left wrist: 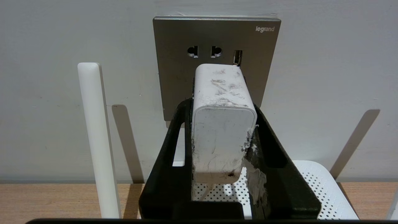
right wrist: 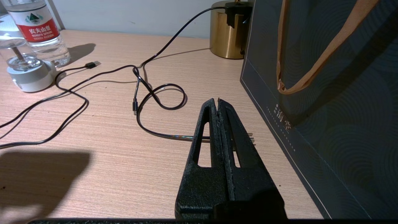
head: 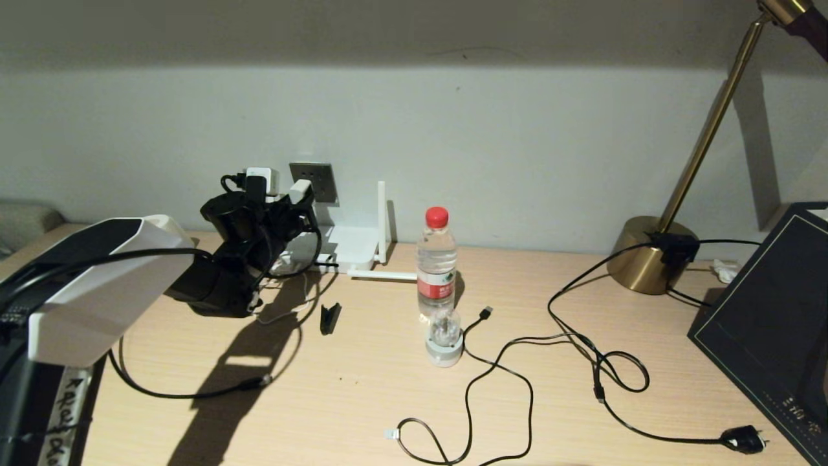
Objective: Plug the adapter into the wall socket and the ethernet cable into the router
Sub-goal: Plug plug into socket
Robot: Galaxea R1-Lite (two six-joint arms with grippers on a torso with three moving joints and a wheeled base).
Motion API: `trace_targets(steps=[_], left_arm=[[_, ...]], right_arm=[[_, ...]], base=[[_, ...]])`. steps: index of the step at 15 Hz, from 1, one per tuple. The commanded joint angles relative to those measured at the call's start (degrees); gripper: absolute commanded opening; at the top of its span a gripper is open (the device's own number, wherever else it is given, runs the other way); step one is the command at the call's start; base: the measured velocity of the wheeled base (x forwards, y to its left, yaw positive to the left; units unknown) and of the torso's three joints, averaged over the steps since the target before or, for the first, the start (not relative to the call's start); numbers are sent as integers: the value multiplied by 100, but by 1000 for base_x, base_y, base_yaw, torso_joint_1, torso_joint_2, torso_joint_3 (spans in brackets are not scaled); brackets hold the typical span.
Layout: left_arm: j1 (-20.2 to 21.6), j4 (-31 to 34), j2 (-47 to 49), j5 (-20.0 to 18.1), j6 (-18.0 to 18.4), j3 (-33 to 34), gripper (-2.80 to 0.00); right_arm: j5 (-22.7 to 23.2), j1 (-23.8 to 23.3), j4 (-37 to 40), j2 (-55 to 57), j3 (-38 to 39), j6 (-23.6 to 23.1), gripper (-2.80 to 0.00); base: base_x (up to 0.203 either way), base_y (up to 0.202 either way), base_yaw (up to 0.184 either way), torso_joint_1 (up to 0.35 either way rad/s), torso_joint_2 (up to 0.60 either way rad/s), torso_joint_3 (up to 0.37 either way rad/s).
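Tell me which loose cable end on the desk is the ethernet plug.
The ethernet cable end nearest the robot: small and clear. The others are a black USB tip and a chunky black plug.

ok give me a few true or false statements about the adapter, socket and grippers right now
1. The left gripper is shut on the white adapter. True.
2. The adapter is held at the grey wall socket, below its two round pin holes. True.
3. The right gripper holds the ethernet cable. False: it is shut on nothing, above the table.
4. The water bottle has a blue cap. False: it is red.
5. The router lies beside the brass lamp. False: it sits below the socket.
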Motion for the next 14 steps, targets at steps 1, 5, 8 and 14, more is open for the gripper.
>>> trace_targets(steps=[1, 5, 8, 14], left_arm=[[11, -29, -1, 4, 1, -17, -280], [35, -12, -1, 4, 1, -73, -280], [47, -3, 8, 4, 1, -87, -280], [42, 41, 149, 4, 1, -331, -280]], right_arm=[[2, 0, -8, 9, 202, -2, -280], [2, 0, -8, 9, 202, -2, -280], [2, 0, -8, 8, 202, -2, -280], [2, 0, -8, 2, 202, -2, -280]], base=[[0, 0, 0, 0, 0, 0], [0, 0, 0, 0, 0, 0], [0, 0, 0, 0, 0, 0], [0, 0, 0, 0, 0, 0]])
